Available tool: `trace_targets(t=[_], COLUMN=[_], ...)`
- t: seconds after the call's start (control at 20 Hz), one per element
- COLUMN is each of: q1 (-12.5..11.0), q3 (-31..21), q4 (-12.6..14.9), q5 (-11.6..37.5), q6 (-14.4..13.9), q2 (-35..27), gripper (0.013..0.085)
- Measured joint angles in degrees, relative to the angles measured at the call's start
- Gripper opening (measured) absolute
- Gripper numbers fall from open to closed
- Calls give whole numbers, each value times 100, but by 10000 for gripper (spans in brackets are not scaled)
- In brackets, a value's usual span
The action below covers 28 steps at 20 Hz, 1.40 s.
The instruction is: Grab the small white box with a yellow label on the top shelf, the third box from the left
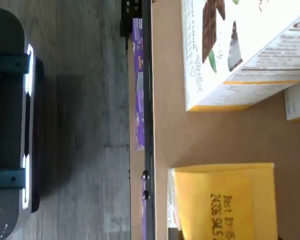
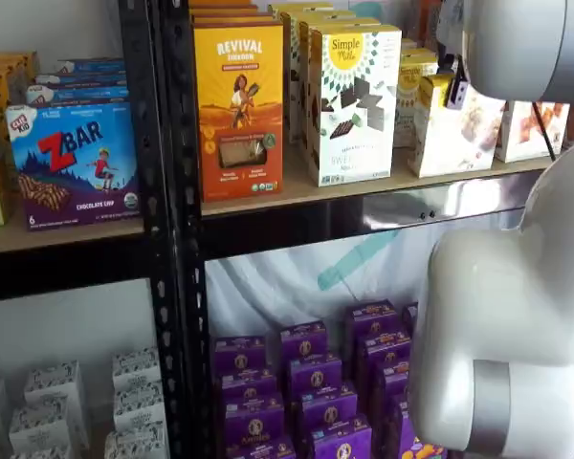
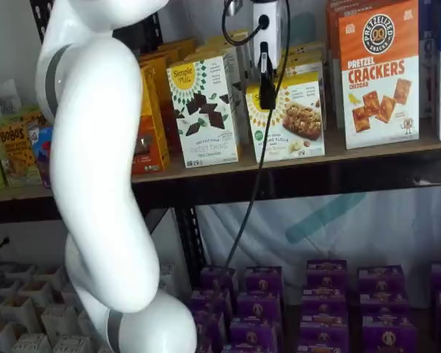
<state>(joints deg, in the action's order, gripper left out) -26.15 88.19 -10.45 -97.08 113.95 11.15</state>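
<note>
the gripper [image 3: 267, 81] hangs from the top edge in a shelf view, white body above, black fingers [image 3: 267, 92] below, a black cable [image 3: 244, 213] dropping beside it. the fingers show side-on as one dark bar, so i cannot tell whether the claw is spread or closed. the tips sit in front of the upper part of the small white box [image 3: 288, 118]; contact or a grasp cannot be read from this angle.

the small white box stands on the top shelf [image 3: 367, 154], between the taller white cookie box [image 3: 204, 110] and the orange-and-white crackers box [image 3: 378, 73]. its front carries a yellow sun-like mark near the top. in the other shelf view the same box [image 2: 456, 129] stands just beyond the white cookie box [image 2: 354, 105], and the arm's white joints [image 2: 512, 325] cover much of that side (the claw's dark fingers still show there).

the wrist view looks down on the tan shelf board [image 1: 215, 135], with a yellow box top [image 1: 225, 200] and the cookie box [image 1: 230, 50] apart from each other on it. purple boxes [image 1: 138, 85] show past the shelf's front rail.
</note>
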Motion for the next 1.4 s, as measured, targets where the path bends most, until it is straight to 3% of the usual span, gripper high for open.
trace_targets(t=[0.4,0.75,1.4], q1=[-31,-123,283], q3=[-42,-569,-1579], q4=[39,39,246], q5=[-437,-719,-1285], q6=[-4,57,-322], q2=[233,914,2191], gripper=[330,330,330])
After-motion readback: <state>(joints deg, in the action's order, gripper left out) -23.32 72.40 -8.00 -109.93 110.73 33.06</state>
